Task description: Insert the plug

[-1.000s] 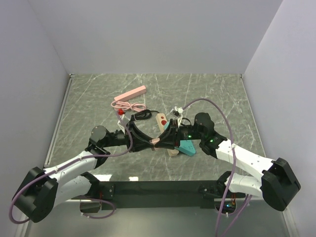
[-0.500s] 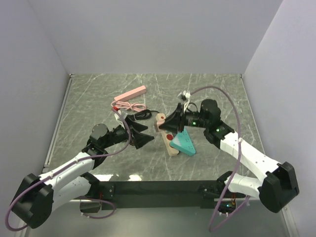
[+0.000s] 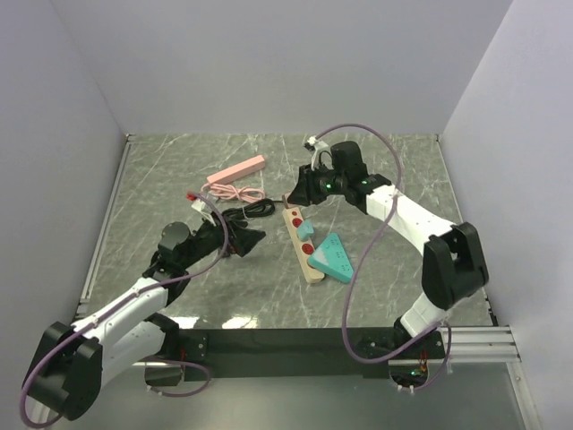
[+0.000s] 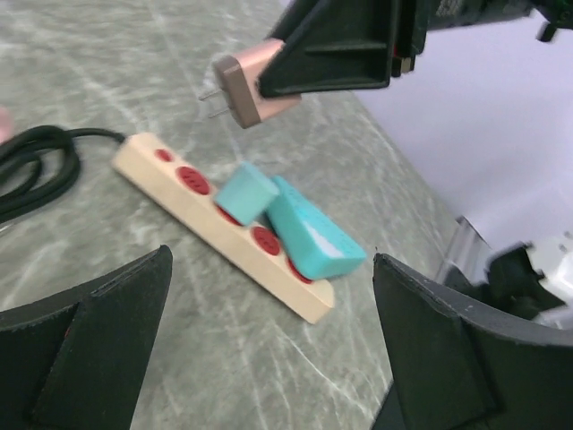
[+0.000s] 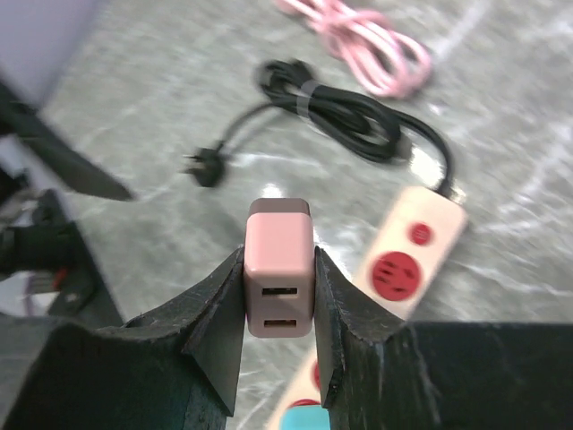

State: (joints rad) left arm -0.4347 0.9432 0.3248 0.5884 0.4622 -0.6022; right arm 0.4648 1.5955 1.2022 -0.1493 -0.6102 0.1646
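Observation:
The plug [image 5: 279,269] is a pink USB charger block, and my right gripper [image 5: 279,279] is shut on its sides. In the left wrist view the plug [image 4: 251,85] hangs prongs-left above the far end of the tan power strip [image 4: 206,228]. The strip [image 3: 303,244] has red sockets; a small teal block [image 4: 246,190] and a larger teal adapter [image 4: 309,233] sit in it. My right gripper [image 3: 294,191] hovers over the strip's far end. My left gripper [image 3: 251,237] stands open and empty to the strip's left, its fingers [image 4: 89,349] wide apart.
A coiled black cable [image 3: 257,209] with its black plug [image 5: 204,166] lies left of the strip's far end. Behind it are a pink cable [image 3: 228,191] and a pink bar [image 3: 237,168]. Walls close the table on three sides.
Both grippers met over the strip a second ago. The left one has opened and drawn back to the left. The right one has carried the plug toward the strip's far end.

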